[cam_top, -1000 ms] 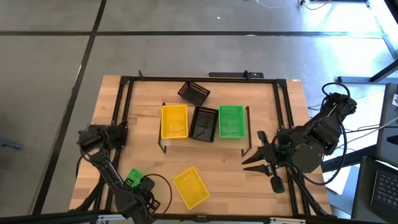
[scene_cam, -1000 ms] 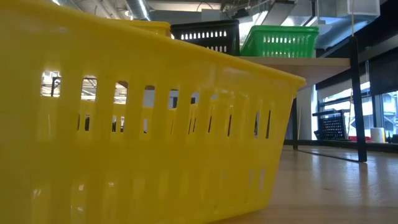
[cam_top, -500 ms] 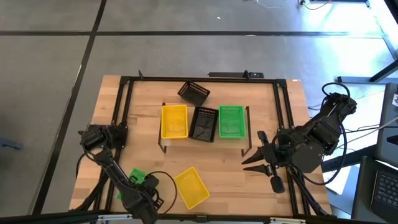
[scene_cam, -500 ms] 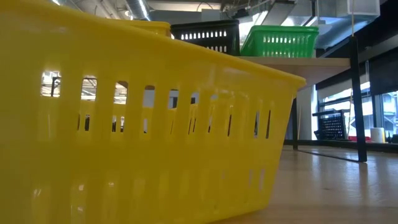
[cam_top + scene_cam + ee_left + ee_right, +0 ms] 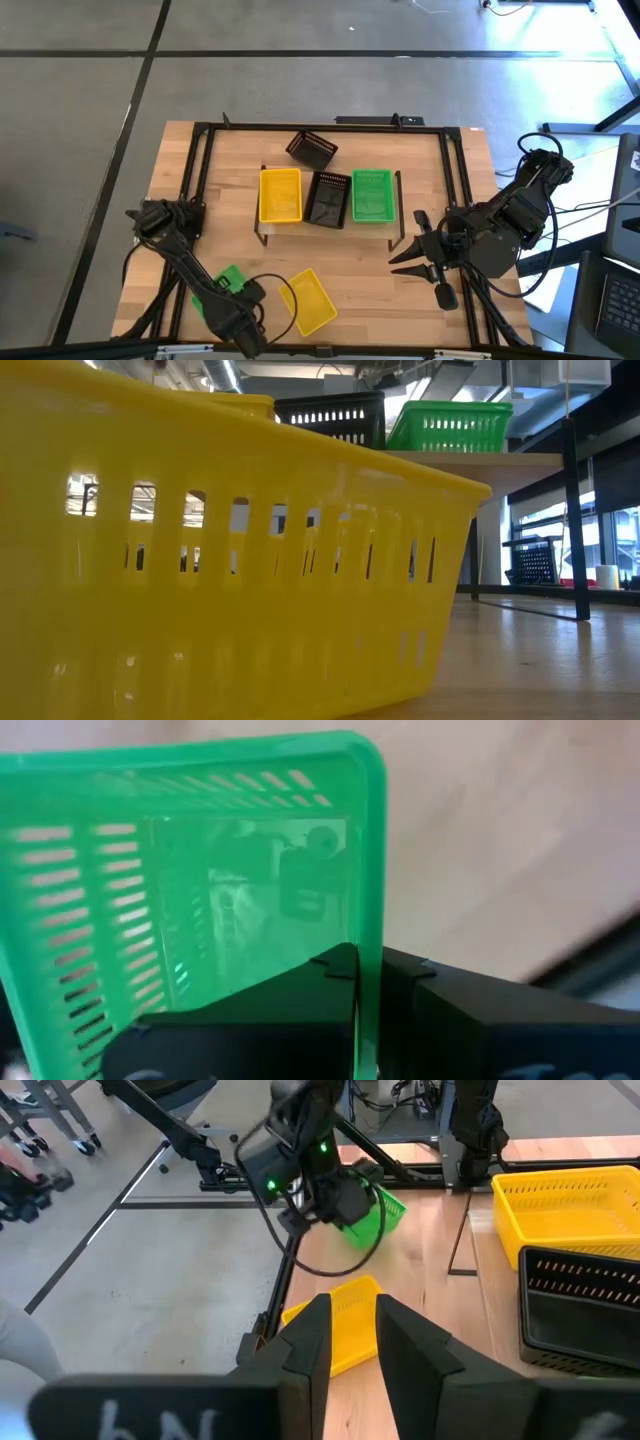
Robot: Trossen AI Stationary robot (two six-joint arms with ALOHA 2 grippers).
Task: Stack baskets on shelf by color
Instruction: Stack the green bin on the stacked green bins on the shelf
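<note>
Since a second before, my left gripper (image 5: 237, 297) had clamped onto the loose green basket's (image 5: 226, 283) rim and begun to lift it, near the front edge. One thin wall could slip (right gripper (image 5: 412, 255) idled, fingers apart, beside the shelf (image 5: 266, 230)).

Fills most of the low view, cut off by three edges: slotted yellow plastic basket (image 5: 230, 560), hiding the tabletop behind.

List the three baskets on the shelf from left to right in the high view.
yellow basket → black basket → green basket, side by side on the shelf.
</note>
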